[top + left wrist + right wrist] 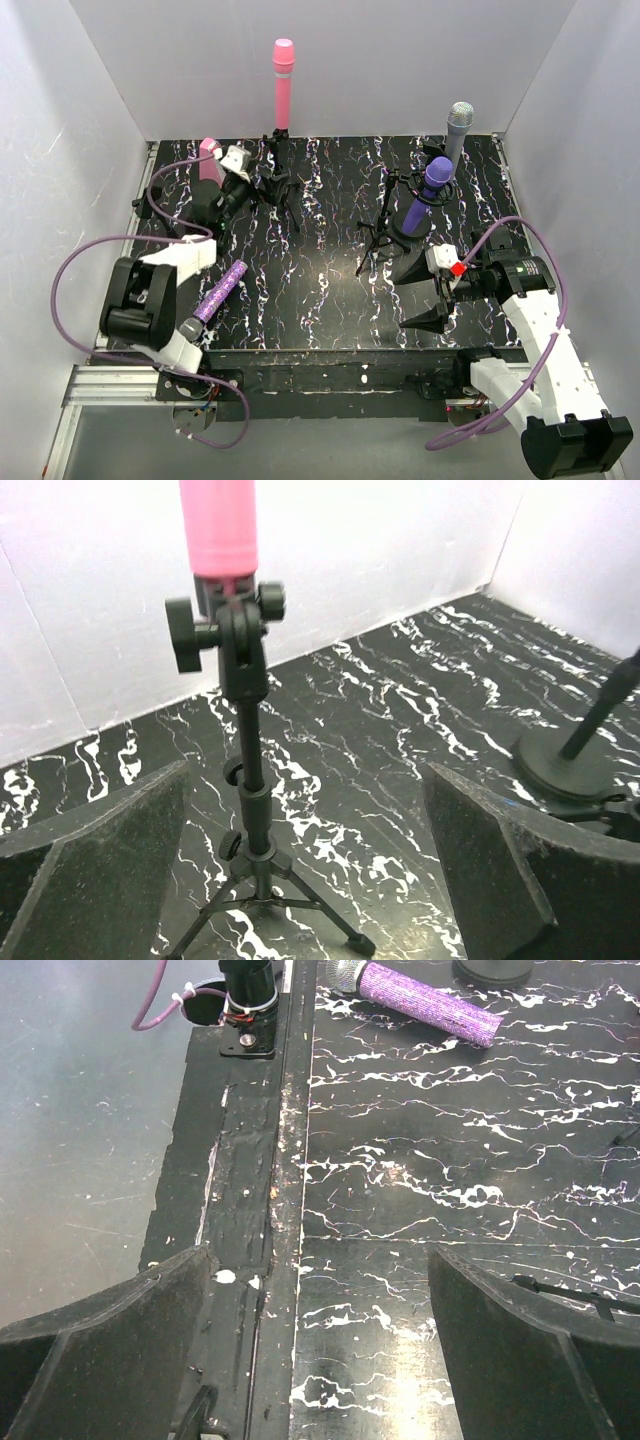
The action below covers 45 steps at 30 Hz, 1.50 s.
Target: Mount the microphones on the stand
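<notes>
The pink microphone (283, 80) stands upright in the clip of a black tripod stand (275, 178) at the back left. My left gripper (258, 184) is open just in front of that stand. In the left wrist view the stand's pole (247, 780) rises between the fingers without touching them, with the pink microphone (218, 525) on top. The silver-grey microphone (459, 128) and the dark purple microphone (430, 188) sit on stands at the back right. The glittery purple microphone (221, 291) lies flat near the left arm. My right gripper (421, 293) is open and empty above the near edge of the table.
A pink wedge-shaped box (209, 158) stands at the back left beside my left wrist. A round-based stand (406, 240) and a tripod (377, 238) stand right of centre. White walls enclose three sides. The glittery microphone (430, 1008) shows far off in the right wrist view.
</notes>
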{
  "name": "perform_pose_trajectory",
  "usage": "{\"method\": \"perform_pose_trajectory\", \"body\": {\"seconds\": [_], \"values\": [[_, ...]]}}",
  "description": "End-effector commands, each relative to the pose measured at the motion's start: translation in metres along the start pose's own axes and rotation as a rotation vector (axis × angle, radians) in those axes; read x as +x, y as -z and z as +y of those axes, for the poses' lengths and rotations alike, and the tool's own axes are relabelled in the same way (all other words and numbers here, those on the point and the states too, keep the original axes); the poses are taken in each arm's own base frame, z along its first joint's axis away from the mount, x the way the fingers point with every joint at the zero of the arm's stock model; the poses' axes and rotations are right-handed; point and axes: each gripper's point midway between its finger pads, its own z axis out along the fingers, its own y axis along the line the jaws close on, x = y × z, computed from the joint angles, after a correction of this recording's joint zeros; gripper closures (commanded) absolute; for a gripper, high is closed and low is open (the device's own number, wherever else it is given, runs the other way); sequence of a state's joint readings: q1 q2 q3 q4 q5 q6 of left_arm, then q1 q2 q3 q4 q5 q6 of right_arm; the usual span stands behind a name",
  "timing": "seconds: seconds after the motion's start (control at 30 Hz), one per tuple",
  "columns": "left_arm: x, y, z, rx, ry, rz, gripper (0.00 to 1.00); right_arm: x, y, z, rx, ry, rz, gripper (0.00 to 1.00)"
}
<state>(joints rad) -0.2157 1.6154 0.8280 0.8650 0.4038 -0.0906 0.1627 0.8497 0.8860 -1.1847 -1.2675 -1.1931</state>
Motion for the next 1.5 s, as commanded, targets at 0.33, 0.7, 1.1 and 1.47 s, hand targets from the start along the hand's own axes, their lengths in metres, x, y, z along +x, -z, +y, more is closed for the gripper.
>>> {"method": "perform_pose_trajectory", "body": {"seconds": [0.33,0.7,1.1,1.47], "values": [[-0.038,0.084,-0.070,0.042,0.057,-0.083,0.02,-0.006,-0.003,0.002,-0.028,0.036,-0.055,0.04],[0.001,0.074,-0.098,0.015,0.008,-0.090,0.02,-0.006,-0.011,-0.022,-0.015,0.077,0.019,0.02],[-0.010,0.091,-0.091,-0.078,0.015,-0.164,0.02,0.008,-0.018,-0.025,-0.018,0.047,0.040,0.02],[-0.055,0.200,-0.031,-0.551,0.134,-0.061,0.02,0.018,-0.022,-0.027,-0.018,0.020,0.032,0.02]]}}
